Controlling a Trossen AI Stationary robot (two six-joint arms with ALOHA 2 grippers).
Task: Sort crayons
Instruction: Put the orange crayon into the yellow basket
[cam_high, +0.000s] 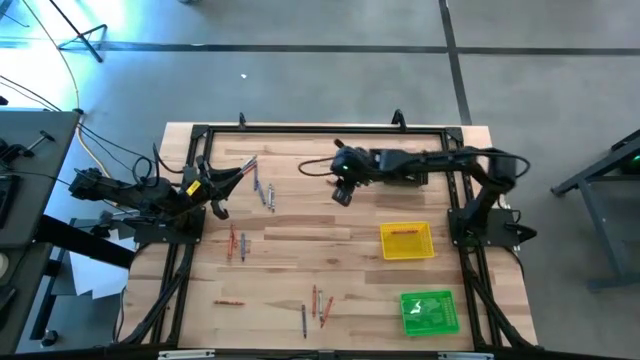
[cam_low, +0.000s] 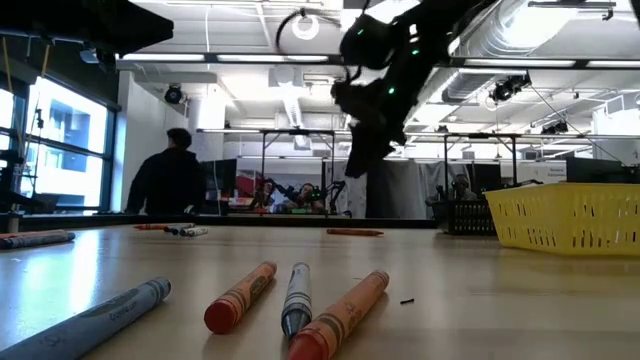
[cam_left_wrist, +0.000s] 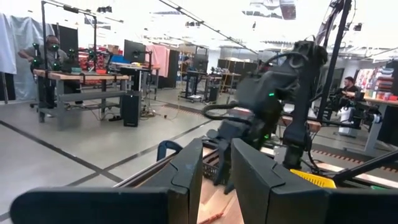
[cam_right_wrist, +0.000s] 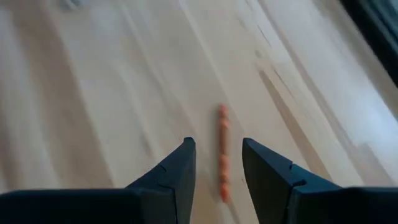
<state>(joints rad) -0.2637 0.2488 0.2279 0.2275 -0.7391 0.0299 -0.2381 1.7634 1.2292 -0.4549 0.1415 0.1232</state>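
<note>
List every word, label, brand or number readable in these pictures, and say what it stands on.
None can be read.
Grey paper-wrapped crayon nearest the low camera: dark print on its wrapper, too blurred to read.
Orange-red paper-wrapped crayons: dark bands only, no legible text.
Yellow mesh plastic tray: no lettering shows.
Green square tray: pale marks inside, too small to tell.

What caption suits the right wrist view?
Open right claw above an orange crayon lying on the table.

Bright overhead ceiling lights, window glare — right wrist view motion-blurred, soft shadows.
</note>
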